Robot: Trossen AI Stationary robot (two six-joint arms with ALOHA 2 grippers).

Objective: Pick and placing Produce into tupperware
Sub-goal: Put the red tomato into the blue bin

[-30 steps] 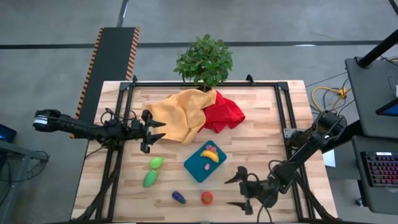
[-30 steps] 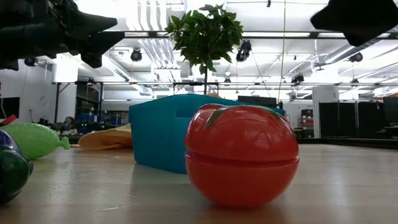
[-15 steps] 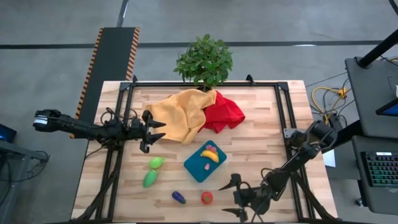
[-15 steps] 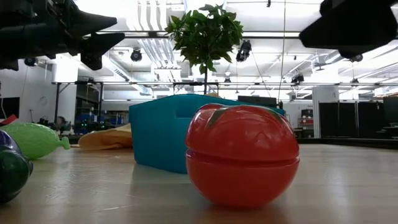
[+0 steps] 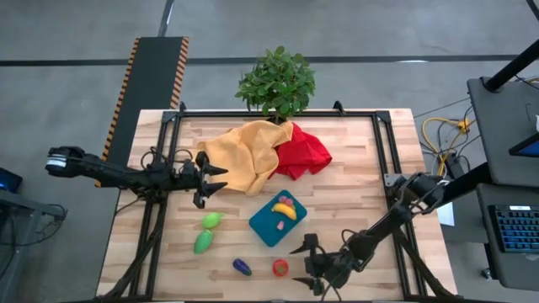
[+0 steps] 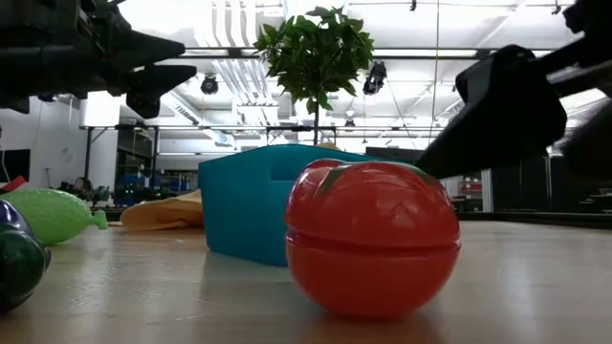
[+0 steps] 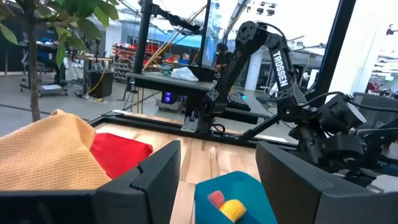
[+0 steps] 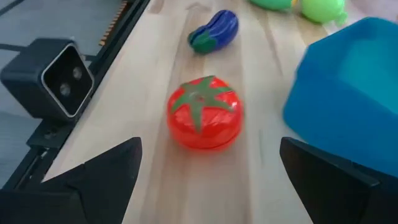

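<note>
The red tomato [image 5: 280,268] [image 8: 204,113] sits on the table near its near edge, with the purple eggplant [image 5: 242,267] to its left. Two green pieces [image 5: 211,220] [image 5: 203,242] lie farther left. The teal tupperware [image 5: 266,229] holds the banana [image 5: 289,211], a pink-red berry [image 5: 285,200] and a small pink piece [image 5: 279,225]. My right gripper [image 5: 301,268] [image 8: 205,180] is open just right of the tomato, its fingers pointing at it without touching. My left gripper [image 5: 217,178] [image 7: 217,186] is open and hovers by the yellow cloth's left edge.
A yellow cloth [image 5: 244,156] and a red cloth [image 5: 305,151] lie bunched at the far middle of the table, with a potted plant [image 5: 278,80] behind them. A small camera box [image 8: 50,78] stands at the near edge by the tomato. Bare wood lies right of the tupperware.
My right gripper has moved along the near edge toward the table's left, closing in on the tomato, and has stayed open. The produce and the tupperware have not moved.
</note>
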